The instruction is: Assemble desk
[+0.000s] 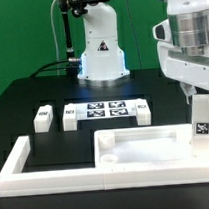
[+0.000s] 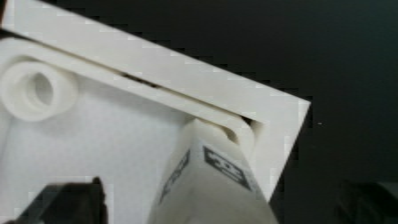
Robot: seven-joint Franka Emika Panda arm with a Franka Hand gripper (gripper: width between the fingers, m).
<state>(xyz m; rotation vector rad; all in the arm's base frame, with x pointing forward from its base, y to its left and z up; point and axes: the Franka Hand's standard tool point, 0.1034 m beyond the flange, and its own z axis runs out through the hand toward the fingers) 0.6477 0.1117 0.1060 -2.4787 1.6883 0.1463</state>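
The white tabletop (image 1: 145, 147) lies flat at the front of the black table, rim up, with a round socket (image 2: 36, 90) showing in one corner in the wrist view. My gripper (image 1: 201, 109) is open around a white tagged leg (image 1: 202, 123) that stands upright at the tabletop's far corner at the exterior view's right. In the wrist view the leg (image 2: 222, 165) stands between my dark fingers (image 2: 63, 205), its end close to the tabletop's (image 2: 107, 140) corner; I cannot tell whether it touches. Three more legs stand behind: two at the left (image 1: 42, 118) (image 1: 69, 117), one at the right (image 1: 142, 111).
The marker board (image 1: 105, 110) lies between the loose legs. The low white border fence (image 1: 26, 169) runs along the front and left, and hugs the tabletop's edge in the wrist view (image 2: 196, 70). The robot base (image 1: 99, 53) stands at the back.
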